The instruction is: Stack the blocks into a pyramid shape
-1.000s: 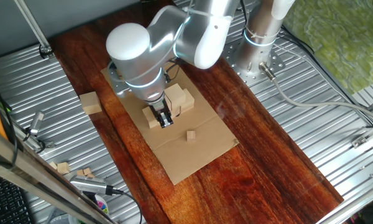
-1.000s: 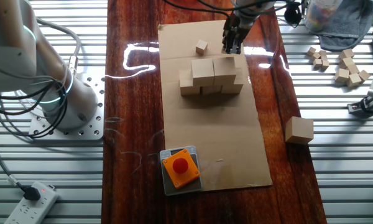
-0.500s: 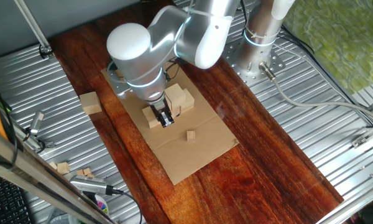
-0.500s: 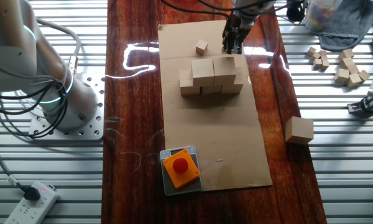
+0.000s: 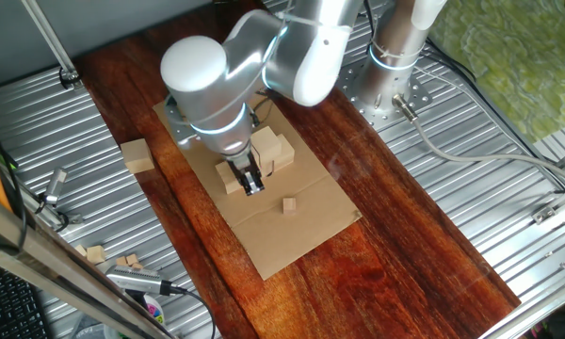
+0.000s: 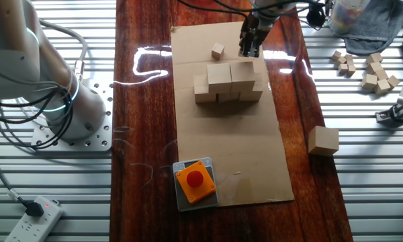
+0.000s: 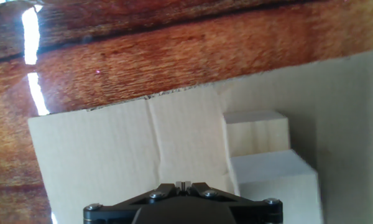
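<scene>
Cardboard sheet [image 6: 228, 144] — stacked blocks [image 6: 228, 84], gripper [image 6: 250, 50] beside

A sheet of cardboard [image 6: 255, 161] lies flat on the dark wooden table [image 6: 144, 101], running lengthwise down it. At one end of the cardboard sits an orange box [image 6: 195, 182] with a red button on top. Toward the other end a tiny cube [image 6: 217, 51] rests alone on the sheet. Ribbed metal panels [image 6: 363, 181] flank the table on both sides. On one panel a heap of small wooden pieces [image 6: 375, 71] lies beside a grey cloth [image 6: 371, 30]. On the other panel, near the corner, a white power strip [image 6: 30, 217] shows a small red light, its cable trailing off.
</scene>
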Robot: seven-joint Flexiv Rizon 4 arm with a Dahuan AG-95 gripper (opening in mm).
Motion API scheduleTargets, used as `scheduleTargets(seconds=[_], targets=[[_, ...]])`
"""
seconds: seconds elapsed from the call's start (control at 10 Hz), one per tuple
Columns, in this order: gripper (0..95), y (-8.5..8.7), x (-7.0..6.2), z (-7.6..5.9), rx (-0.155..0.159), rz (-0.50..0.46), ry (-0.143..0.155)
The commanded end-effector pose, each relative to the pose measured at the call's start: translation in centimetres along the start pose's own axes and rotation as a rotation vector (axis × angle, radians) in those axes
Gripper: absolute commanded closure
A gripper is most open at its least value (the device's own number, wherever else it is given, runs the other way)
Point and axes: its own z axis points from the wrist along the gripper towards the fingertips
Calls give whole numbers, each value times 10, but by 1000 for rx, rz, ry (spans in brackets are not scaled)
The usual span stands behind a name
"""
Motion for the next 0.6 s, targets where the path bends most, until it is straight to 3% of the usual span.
scheduleTargets(seconds=[0.1,0.5,0.6], targets=[[950,2,5,12,-2,12,-2],[950,4,11,45,-16,41,-9],[950,5,11,46,-16,43,-9]])
